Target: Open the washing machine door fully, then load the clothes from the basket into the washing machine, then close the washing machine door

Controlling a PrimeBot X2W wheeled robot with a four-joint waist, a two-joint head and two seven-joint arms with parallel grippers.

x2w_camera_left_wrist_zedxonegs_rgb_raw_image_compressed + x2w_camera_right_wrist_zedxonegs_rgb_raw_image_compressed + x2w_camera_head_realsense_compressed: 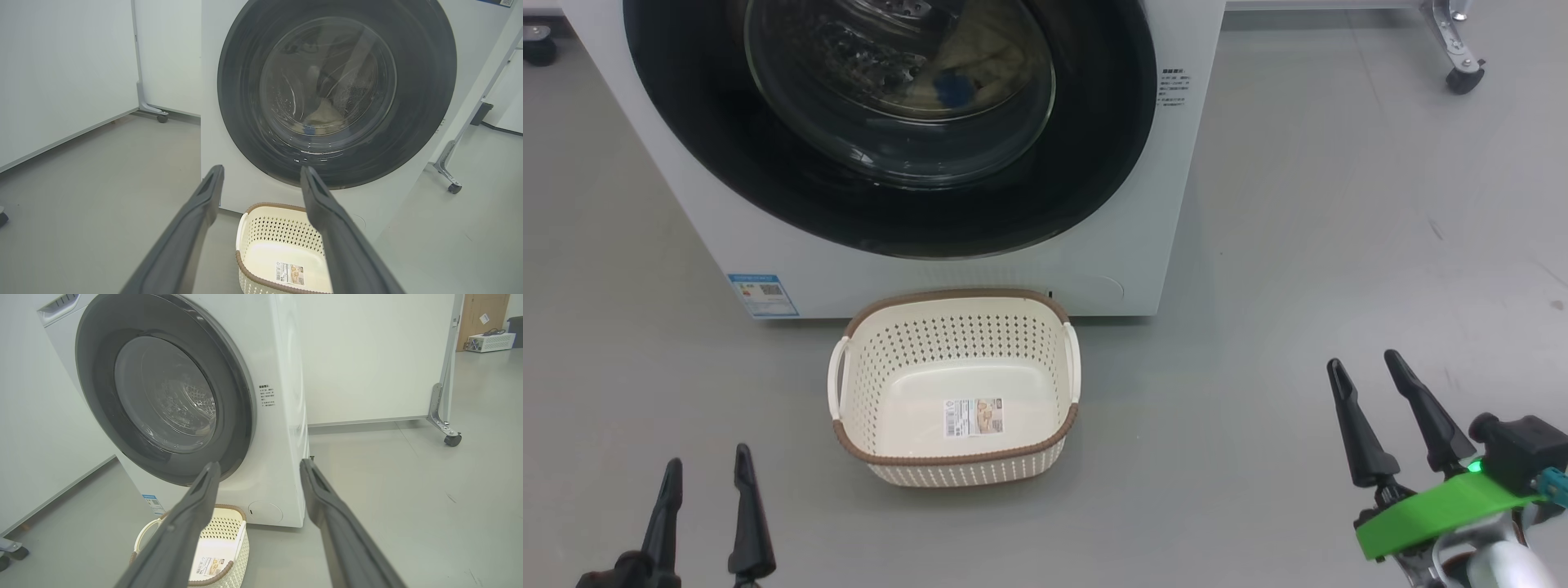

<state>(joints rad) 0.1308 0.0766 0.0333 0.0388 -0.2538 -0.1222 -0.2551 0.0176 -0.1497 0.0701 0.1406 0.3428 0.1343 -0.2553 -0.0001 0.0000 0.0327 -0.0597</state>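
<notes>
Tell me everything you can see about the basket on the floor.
The basket is small, rectangular, cream plastic with perforated sides, a brown woven-look rim and two white side handles. It stands upright and empty on the grey floor, just before the washing machine, a label sticker on its bottom.

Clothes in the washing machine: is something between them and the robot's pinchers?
Yes. The washing machine door is shut, and the clothes lie behind its glass, inside the washing machine. The left gripper and right gripper hang open above the floor, apart from the door, on either side of the empty basket.
</notes>
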